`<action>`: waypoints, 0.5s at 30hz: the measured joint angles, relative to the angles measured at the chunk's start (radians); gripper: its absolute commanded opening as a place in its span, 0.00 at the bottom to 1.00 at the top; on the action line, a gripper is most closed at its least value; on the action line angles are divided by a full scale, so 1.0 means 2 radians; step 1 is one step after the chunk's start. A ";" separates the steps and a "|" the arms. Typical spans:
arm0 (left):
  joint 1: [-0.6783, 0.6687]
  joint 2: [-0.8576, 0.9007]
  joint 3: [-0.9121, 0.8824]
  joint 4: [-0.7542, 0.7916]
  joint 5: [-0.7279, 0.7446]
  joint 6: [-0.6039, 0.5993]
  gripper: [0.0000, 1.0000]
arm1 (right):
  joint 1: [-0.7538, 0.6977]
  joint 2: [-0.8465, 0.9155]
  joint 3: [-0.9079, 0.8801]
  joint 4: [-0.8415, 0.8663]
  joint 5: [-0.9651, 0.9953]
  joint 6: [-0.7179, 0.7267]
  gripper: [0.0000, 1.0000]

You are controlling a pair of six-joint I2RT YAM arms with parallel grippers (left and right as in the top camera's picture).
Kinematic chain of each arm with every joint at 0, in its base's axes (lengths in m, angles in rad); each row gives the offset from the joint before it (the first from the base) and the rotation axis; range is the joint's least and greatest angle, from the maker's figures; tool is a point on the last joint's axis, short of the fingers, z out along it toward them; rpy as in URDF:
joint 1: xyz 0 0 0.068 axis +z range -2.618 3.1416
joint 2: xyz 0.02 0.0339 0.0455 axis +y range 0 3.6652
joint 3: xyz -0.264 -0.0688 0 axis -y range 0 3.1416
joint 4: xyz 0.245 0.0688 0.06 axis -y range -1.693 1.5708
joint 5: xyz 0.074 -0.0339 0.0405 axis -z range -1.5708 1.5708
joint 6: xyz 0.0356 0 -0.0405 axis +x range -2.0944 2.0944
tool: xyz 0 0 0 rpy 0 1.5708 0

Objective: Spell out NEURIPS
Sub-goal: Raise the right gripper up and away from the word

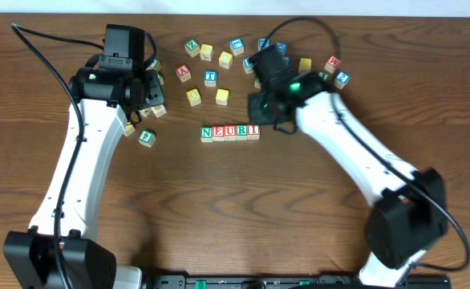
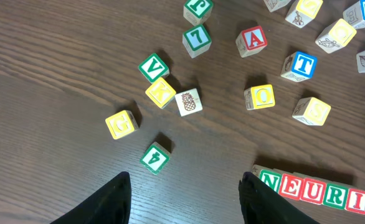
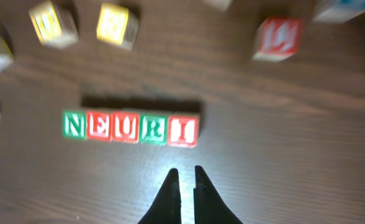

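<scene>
Five wooden cubes stand side by side in a row on the table and read NEURI: green N [image 3: 74,125], red E [image 3: 99,126], red U [image 3: 125,127], green R [image 3: 152,129], red I [image 3: 182,130]. The overhead view has the row [image 1: 229,132] at mid-table. My right gripper [image 3: 184,171] is shut and holds nothing, a short way from the I cube, tips pointing at it. My left gripper [image 2: 185,177] stands open and empty over bare wood. The row's N end [image 2: 270,181] lies far below and to the right of its right finger.
Loose letter cubes lie scattered beyond the row: red A [image 2: 254,38], blue T [image 2: 301,65], green V [image 2: 152,67], green 4 [image 2: 154,155], a yellow cube [image 2: 121,123]. A red cube [image 1: 333,63] and blue ones sit at the far right by the right arm.
</scene>
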State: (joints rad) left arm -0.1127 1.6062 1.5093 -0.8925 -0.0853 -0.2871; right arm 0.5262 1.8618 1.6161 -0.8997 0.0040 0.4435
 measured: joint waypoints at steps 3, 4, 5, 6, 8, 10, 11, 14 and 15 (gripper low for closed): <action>0.000 0.000 0.000 0.000 0.000 0.000 0.55 | -0.018 -0.007 0.001 0.000 0.002 0.000 0.05; 0.000 0.000 0.000 0.000 0.000 0.000 0.55 | -0.023 -0.006 0.001 0.000 0.002 0.000 0.05; 0.000 0.000 0.000 0.001 0.000 0.000 0.55 | -0.027 -0.005 0.001 0.000 0.002 0.000 0.05; 0.000 0.000 0.000 0.001 0.000 0.000 0.55 | -0.030 -0.005 0.001 0.000 0.002 0.000 0.05; 0.000 0.000 0.000 0.001 0.000 0.000 0.55 | -0.035 -0.005 0.001 0.001 0.002 0.000 0.07; 0.000 0.000 0.000 0.001 0.000 0.000 0.55 | -0.036 -0.005 0.001 0.002 0.004 0.000 0.08; 0.000 0.000 0.000 0.001 0.000 0.000 0.55 | -0.036 -0.005 0.001 0.004 0.004 -0.002 0.08; 0.000 0.000 0.000 0.001 0.000 0.000 0.55 | -0.036 -0.005 0.001 0.006 0.004 -0.002 0.09; 0.000 0.000 0.000 0.001 0.000 0.000 0.55 | -0.036 -0.005 0.001 0.008 0.004 -0.002 0.09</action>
State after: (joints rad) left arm -0.1127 1.6062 1.5093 -0.8906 -0.0849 -0.2871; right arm 0.4541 1.8519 1.6184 -0.8845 0.0124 0.4393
